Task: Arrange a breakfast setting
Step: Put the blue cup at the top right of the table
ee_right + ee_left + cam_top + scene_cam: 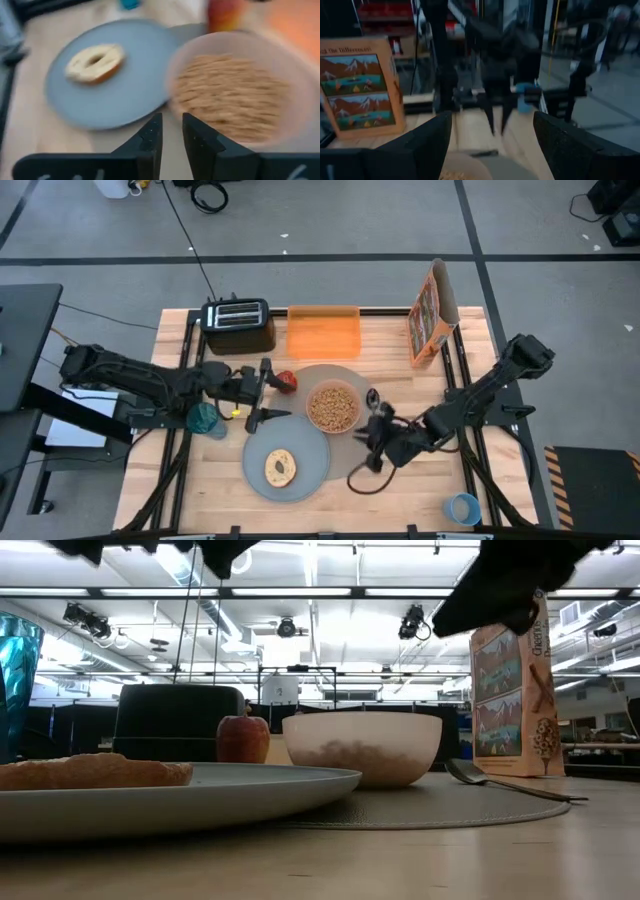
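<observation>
A taupe mat [320,372] lies mid-table. On it stand a pink bowl [333,406] of cereal and a metal spoon [372,396], right of the bowl. A grey plate [300,442] with a bagel [280,468] overlaps the mat's near left. The red apple [287,381] stands left of the bowl. The blue cup [463,508] is at the near right corner. My left gripper [266,392] hangs open and level above the table, just left of the apple. My right gripper [372,438] hovers right of the bowl, with a narrow gap between its fingers [171,135] and nothing in it.
A black toaster [238,325] and an orange tray [323,332] stand along the far edge, with a cereal box [432,315] at the far right. A teal glass [205,420] stands under my left arm. Bare wood lies at the near right.
</observation>
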